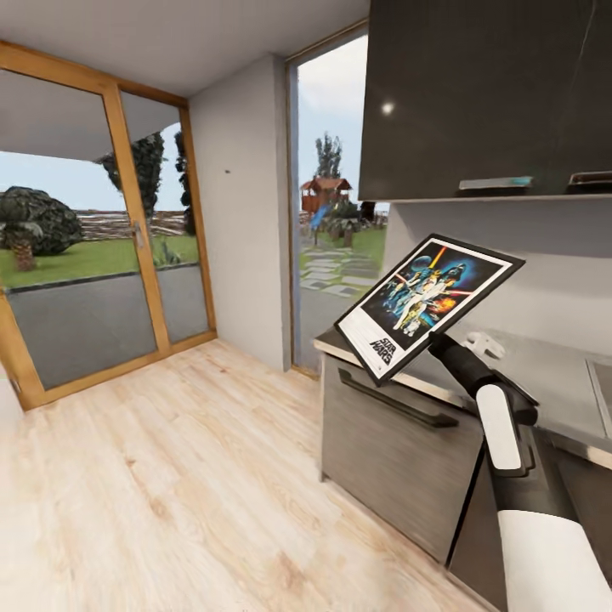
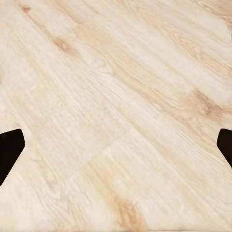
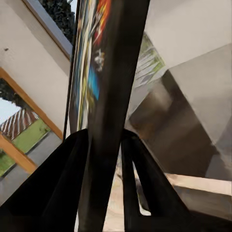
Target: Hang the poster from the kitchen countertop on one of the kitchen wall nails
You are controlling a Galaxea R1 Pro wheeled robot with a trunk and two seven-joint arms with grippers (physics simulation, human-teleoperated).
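Observation:
The Star Wars poster (image 1: pixel 429 302), black-framed with a white border, hangs tilted in the air over the left end of the kitchen countertop (image 1: pixel 552 378). My right gripper (image 1: pixel 439 342) is shut on its lower edge. In the right wrist view the poster (image 3: pixel 113 72) stands edge-on between the two dark fingers (image 3: pixel 63 183). A wall nail (image 1: pixel 227 172) shows as a tiny dark speck on the light grey wall left of the tall window, and it also appears in the right wrist view as a speck (image 3: pixel 6 49). My left gripper (image 2: pixel 116 150) is open above the wooden floor.
Dark cabinet fronts with a bar handle (image 1: pixel 399 399) stand under the countertop, and a dark wall cupboard (image 1: pixel 484 93) hangs above. A small white object (image 1: pixel 484 342) lies on the counter behind the poster. A wood-framed glass door (image 1: pixel 93 246) is at the left. Light plank floor (image 1: pixel 187 476) lies open.

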